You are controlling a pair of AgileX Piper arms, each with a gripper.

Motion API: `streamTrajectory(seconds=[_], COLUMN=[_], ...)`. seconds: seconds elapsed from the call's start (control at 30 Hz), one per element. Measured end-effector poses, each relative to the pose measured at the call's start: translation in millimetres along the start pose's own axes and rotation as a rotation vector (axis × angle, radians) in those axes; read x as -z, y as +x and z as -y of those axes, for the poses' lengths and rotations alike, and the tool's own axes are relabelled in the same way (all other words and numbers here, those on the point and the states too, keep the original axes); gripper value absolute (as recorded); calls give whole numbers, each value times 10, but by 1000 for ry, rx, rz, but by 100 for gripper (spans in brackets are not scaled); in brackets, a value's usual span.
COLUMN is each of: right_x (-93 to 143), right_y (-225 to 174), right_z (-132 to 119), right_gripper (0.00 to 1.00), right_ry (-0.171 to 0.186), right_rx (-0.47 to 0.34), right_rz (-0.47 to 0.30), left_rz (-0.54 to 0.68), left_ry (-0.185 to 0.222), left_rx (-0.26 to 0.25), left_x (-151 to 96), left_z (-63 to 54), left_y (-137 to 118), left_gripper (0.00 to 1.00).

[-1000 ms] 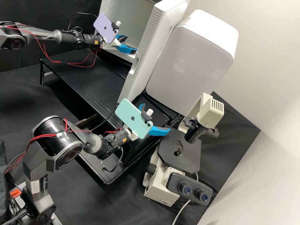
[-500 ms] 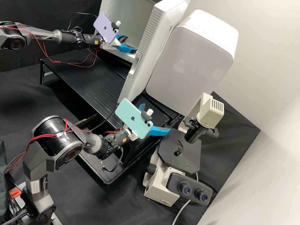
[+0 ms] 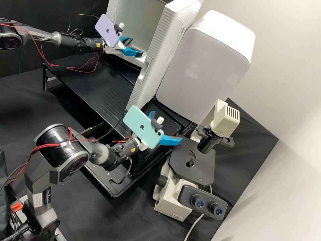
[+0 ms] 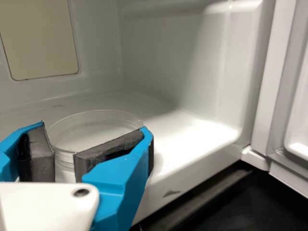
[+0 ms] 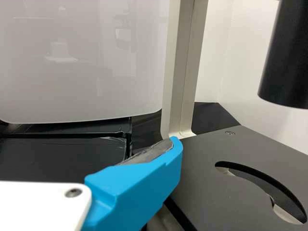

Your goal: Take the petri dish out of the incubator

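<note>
Petri dish (image 4: 96, 120) clamped by its side wall between my left gripper (image 4: 91, 134) pads (image 4: 108, 151), fingers one dish-width apart. Clear, round, shallow; I see it at the front lip of the incubator (image 4: 202, 125) floor. Right gripper (image 3: 169, 134) spread, holding nothing, beside the microscope (image 3: 187, 197) stage (image 5: 231, 159). Count: one dish, one incubator, one microscope, two grippers.

- The near rim of the petri dish (image 4: 86, 121) is hidden behind the left gripper (image 4: 92, 131).
- The microscope condenser (image 5: 288, 53) is cut off by the right wrist view's edge.
- The left arm (image 3: 40, 34) is cut off at the high view's edge.
</note>
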Motion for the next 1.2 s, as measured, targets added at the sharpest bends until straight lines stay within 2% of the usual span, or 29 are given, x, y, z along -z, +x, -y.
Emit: streamTrajectory(seconds=[0.23,0.47,0.5,0.97,1.2], right_x=[0,0,0,0,0], right_y=[0,0,0,0,0], right_z=[0,0,0,0,0], right_gripper=[100,100,100,100,100], right_ry=[0,0,0,0,0], right_rx=[0,0,0,0,0], right_rz=[0,0,0,0,0], left_rz=[24,31,32,38,30], left_ry=[-6,-3,-4,9,-2], left_rx=[-6,-8,-7,-2,-2], left_x=[-28,-56,-57,-62,-55], left_z=[63,66,66,72,71], left_y=[-96,-110,-110,-111,-110], left_gripper=[0,0,100,100,100])
